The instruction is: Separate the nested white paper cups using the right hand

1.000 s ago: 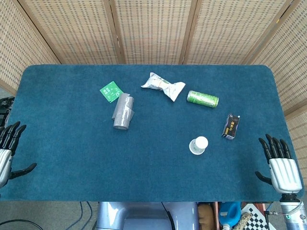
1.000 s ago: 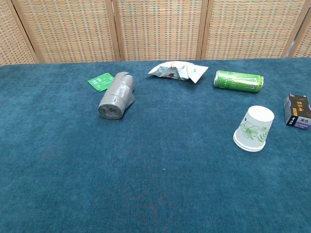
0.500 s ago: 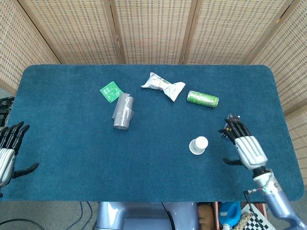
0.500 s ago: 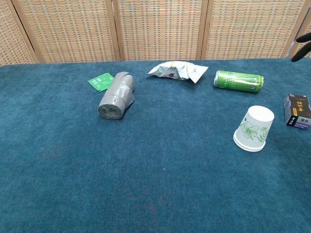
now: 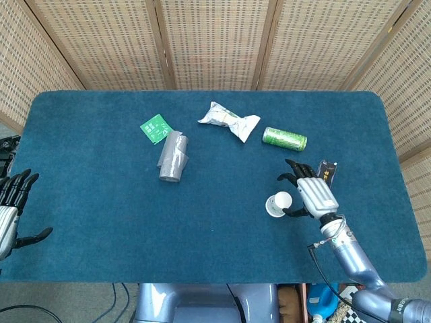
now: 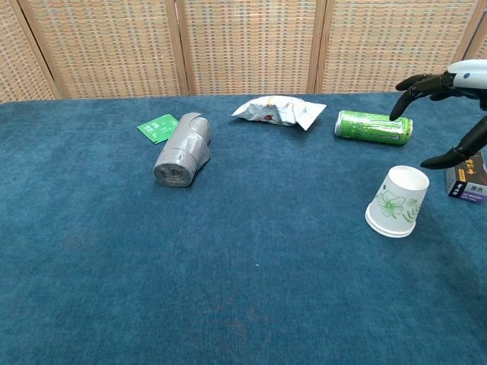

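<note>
The nested white paper cups (image 5: 278,204) (image 6: 397,201) stand upside down on the blue table, printed with a green flower, and look like one cup. My right hand (image 5: 311,196) (image 6: 449,99) hovers open just right of and above them, fingers spread, touching nothing. My left hand (image 5: 9,214) hangs open at the table's near left edge, far from the cups; the chest view does not show it.
A green can (image 5: 284,139) lies behind the cups. A small dark box (image 5: 327,173) sits just right of my right hand. A crumpled white wrapper (image 5: 229,120), a grey roll (image 5: 173,156) and a green packet (image 5: 155,128) lie further left.
My right hand has swung in from the table's near right corner toward the cups and now hangs beside them. The cups and the left hand have stayed put.
</note>
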Robot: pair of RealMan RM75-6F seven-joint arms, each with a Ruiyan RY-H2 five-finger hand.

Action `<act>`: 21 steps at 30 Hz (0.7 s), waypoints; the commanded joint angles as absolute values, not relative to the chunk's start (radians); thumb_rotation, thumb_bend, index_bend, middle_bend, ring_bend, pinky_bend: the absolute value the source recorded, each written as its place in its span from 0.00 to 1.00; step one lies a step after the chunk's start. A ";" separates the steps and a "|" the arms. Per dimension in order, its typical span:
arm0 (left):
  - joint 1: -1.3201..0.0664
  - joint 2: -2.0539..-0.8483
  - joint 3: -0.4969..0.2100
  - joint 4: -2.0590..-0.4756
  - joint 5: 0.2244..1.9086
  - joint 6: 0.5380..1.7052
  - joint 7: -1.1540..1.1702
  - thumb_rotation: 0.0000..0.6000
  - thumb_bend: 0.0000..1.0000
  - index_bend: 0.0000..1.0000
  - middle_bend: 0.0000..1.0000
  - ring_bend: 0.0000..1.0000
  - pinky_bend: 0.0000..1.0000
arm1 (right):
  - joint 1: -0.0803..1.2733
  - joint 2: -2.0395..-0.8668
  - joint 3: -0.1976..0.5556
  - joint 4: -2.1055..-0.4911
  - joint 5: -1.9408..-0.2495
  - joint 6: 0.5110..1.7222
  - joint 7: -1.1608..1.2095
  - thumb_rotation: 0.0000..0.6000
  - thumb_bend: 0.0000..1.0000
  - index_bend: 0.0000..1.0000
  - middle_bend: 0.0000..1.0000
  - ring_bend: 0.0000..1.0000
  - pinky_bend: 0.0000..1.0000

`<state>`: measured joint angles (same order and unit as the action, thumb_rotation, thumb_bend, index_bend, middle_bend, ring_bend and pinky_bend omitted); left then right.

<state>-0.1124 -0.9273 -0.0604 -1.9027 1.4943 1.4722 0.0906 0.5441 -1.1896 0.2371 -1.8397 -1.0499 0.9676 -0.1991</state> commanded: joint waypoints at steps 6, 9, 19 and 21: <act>-0.115 -0.926 -0.063 -1.901 1.486 1.467 0.086 1.00 0.06 0.00 0.00 0.00 0.00 | 0.581 -1.244 0.216 -1.792 -0.951 0.949 -0.247 1.00 0.33 0.31 0.00 0.00 0.00; -0.117 -0.925 -0.063 -1.902 1.483 1.465 0.087 1.00 0.06 0.00 0.00 0.00 0.00 | 0.589 -1.255 0.209 -1.777 -0.933 0.946 -0.253 1.00 0.33 0.31 0.00 0.00 0.00; -0.121 -0.929 -0.065 -1.901 1.474 1.459 0.096 1.00 0.06 0.00 0.00 0.00 0.00 | 0.606 -1.264 0.197 -1.748 -0.909 0.939 -0.251 1.00 0.33 0.31 0.00 0.00 0.00; -0.122 -0.929 -0.066 -1.902 1.470 1.457 0.098 1.00 0.06 0.00 0.00 0.00 0.00 | 0.611 -1.264 0.192 -1.752 -0.910 0.934 -0.255 1.00 0.33 0.31 0.00 0.00 0.00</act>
